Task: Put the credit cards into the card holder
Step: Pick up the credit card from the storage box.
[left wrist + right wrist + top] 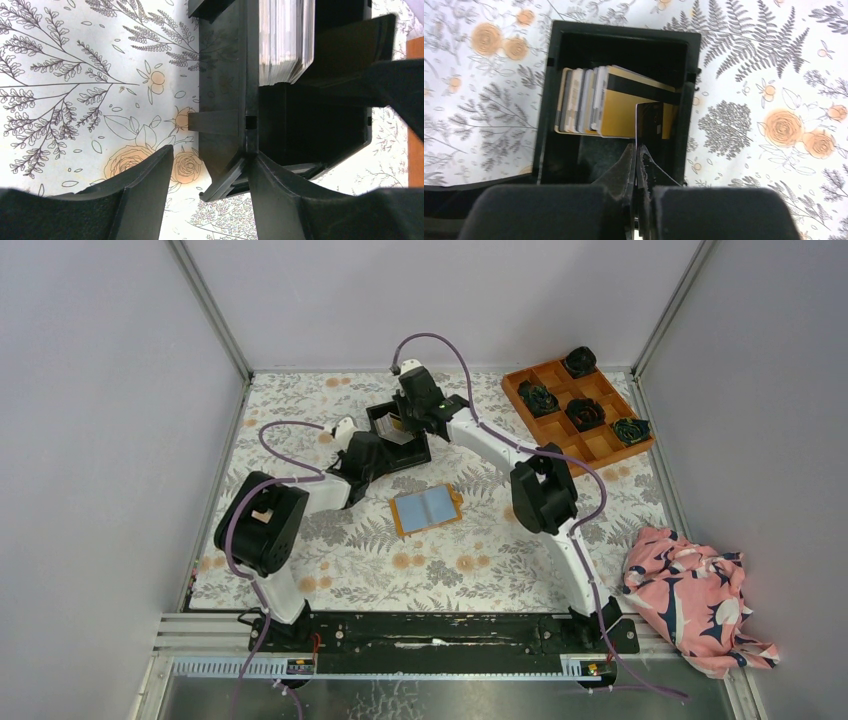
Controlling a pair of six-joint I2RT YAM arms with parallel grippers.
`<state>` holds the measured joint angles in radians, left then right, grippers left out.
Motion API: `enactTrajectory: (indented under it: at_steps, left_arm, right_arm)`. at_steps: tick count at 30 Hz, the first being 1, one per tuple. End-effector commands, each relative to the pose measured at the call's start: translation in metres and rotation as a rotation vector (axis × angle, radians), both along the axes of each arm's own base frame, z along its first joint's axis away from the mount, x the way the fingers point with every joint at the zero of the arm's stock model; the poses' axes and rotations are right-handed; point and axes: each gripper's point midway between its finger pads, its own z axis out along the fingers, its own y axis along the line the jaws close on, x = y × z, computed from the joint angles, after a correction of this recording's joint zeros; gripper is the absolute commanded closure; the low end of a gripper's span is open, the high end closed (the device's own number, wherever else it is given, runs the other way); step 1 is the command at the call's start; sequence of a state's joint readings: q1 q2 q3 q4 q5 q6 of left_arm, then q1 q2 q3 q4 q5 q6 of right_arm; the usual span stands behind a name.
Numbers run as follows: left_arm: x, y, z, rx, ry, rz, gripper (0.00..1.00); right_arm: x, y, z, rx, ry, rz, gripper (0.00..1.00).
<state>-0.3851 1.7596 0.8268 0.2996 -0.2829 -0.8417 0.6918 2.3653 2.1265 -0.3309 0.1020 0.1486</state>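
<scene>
None of the credit cards [398,427] are sitting in the card holder [427,510] yet, judging from the top view. It is lying open at mid-frame with its blue pockets looking bare, while the cards are standing in the black bin [412,453] just above it. In the left wrist view my left pincer [212,157] is standing spread astride the bin's wall. In the right wrist view my right pincer [638,152] is pinching the lower edge of one dark card [649,120] at the stack's right, so lifting, carrying and slotting are all remaining.
</scene>
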Motion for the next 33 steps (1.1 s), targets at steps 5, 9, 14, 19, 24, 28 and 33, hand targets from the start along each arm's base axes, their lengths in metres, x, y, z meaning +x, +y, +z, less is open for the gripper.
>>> enactTrajectory:
  at_steps: [5,9,14,19,24,28,33]
  left_arm:
    - [0.015,0.003,0.055,-0.004,-0.142,0.007,0.36]
    - [0.014,0.001,0.08,-0.024,-0.19,-0.004,0.34]
    - [-0.002,-0.009,0.116,-0.065,-0.284,-0.079,0.31]
    - [-0.033,-0.039,0.151,-0.128,-0.416,-0.28,0.3]
    - [-0.08,-0.079,0.172,-0.152,-0.508,-0.529,0.29]
    - [-0.126,-0.104,0.179,-0.204,-0.547,-0.728,0.29]
    - [-0.177,-0.116,0.178,-0.255,-0.577,-0.912,0.29]
  right_arm:
    - [0.007,-0.022,0.07,-0.005,-0.22,-0.031,1.0]
    - [-0.004,-0.029,0.1,0.029,-0.27,-0.021,1.0]
    - [-0.039,-0.041,0.132,0.108,-0.259,0.018,1.0]
    - [-0.103,-0.057,0.141,0.198,-0.156,0.1,1.0]
    - [-0.179,-0.086,0.151,0.31,-0.074,0.173,1.0]
    - [-0.231,-0.106,0.141,0.367,0.011,0.224,1.0]
    - [-0.274,-0.125,0.132,0.41,0.085,0.257,1.0]
